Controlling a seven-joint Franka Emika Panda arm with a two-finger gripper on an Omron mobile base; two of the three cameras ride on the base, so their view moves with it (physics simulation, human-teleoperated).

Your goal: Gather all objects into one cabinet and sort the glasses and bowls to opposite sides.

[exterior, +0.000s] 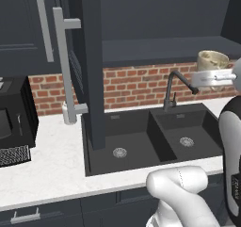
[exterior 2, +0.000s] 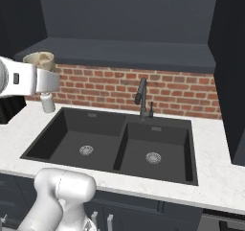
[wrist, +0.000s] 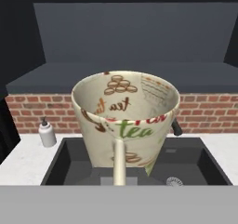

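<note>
A pale cream cup (wrist: 125,121) printed with "tea" hangs in the air over the sink, and my gripper (exterior: 214,72) is shut on its handle from the near side. It shows at the right edge of the left base view as the cup (exterior: 212,60), and at the left edge of the right base view as the cup (exterior 2: 39,59) above the gripper (exterior 2: 41,72). The dark cabinet (wrist: 125,74) stands open straight ahead, its bare shelf (exterior: 164,47) about level with the cup. The cup hides my fingertips in the hand view. The bowls are out of view.
The open cabinet door (exterior: 89,56) with its grey bar handle (exterior: 63,66) juts out left of the sink. Below are the black double sink (exterior 2: 115,139), a dark faucet (exterior 2: 141,98), a soap bottle (wrist: 47,133) and a black microwave (exterior: 14,122).
</note>
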